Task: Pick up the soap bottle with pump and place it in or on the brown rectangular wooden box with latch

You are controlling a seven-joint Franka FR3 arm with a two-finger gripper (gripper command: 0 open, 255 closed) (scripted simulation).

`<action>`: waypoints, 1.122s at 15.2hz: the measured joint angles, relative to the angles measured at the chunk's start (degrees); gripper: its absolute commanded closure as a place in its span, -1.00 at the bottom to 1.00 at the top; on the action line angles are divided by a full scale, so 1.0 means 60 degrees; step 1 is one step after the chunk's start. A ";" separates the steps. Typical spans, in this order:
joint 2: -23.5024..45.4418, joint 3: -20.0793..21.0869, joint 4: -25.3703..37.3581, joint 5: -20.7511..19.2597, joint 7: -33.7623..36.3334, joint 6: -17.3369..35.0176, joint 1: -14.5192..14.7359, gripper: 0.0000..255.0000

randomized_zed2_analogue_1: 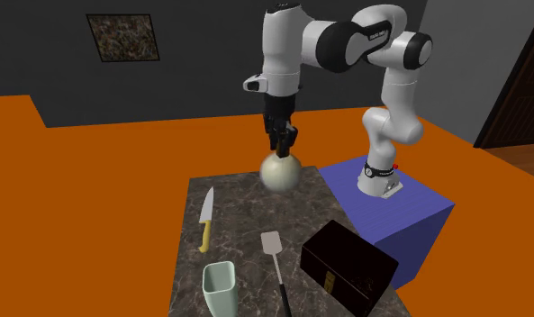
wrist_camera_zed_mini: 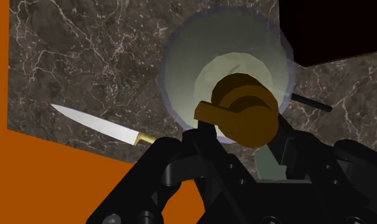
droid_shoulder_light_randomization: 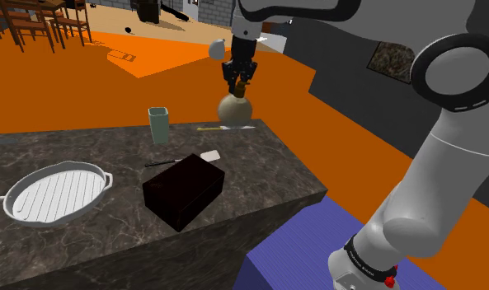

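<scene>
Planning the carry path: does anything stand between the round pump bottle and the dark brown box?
Nothing tall. Only a flat white-headed spatula with a black handle lies on the counter between the pale round soap bottle and the dark brown rectangular box; a lifted carry should clear it.

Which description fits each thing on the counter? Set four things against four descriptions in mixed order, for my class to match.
Things:
1. soap bottle
2. knife
3. box
4. cup

Descriptions:
A. dark, lid shut
B. yellow handle
C. pale green, upright
D. round, brown pump, right under the gripper

Pairs: 1-D, 2-B, 3-A, 4-C
</scene>
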 measured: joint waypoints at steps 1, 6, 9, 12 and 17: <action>0.0062 0.0078 0.0139 -0.0018 0.0184 -0.0084 0.0108 1.00; -0.0174 0.0559 0.0139 -0.0045 0.1290 -0.0345 0.0742 1.00; -0.0160 0.0810 0.0343 -0.0077 0.1871 -0.0549 0.1076 1.00; 0.0070 0.1103 0.0813 -0.0147 0.2555 -0.0816 0.1486 1.00; 0.0718 0.1557 0.1949 -0.0364 0.3683 -0.1351 0.2228 1.00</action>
